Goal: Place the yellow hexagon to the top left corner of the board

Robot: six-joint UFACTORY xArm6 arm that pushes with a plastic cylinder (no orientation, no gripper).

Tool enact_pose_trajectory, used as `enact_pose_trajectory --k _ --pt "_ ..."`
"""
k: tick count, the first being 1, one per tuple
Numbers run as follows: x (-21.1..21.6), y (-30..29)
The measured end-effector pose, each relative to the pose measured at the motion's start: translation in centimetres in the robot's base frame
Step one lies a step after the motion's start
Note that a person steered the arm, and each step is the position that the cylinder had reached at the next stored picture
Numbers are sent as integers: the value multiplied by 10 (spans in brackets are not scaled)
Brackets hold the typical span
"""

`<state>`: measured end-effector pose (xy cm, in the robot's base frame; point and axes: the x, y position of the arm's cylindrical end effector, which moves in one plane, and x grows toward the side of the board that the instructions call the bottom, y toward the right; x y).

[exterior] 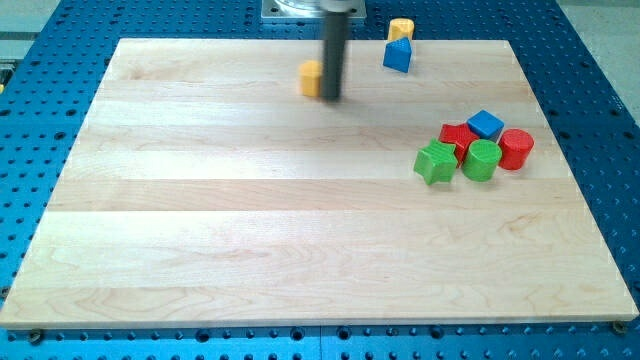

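- Tip touching right side of yellow hexagon, near top middle of table: placed so for pushing it leftward, probably.
- No fingers here, only rod; nothing to open or close.
- Top left corner well apart.

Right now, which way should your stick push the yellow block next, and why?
Probably a short push toward the view's left. My tip sits right against the yellow hexagon's right side, near the top edge of the board. The top left corner is still far off to the left, and no blocks lie in between, so I'd likely just slide it leftward along the top edge.
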<state>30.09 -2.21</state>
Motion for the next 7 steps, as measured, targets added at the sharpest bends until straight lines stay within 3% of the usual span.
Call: enact_pose_trajectory --k 1,3,5,6,7 --pt "-1 -59" --pt "-16 -7" --pt "-37 -131" --pt "-39 -80" --pt "-62 -108"
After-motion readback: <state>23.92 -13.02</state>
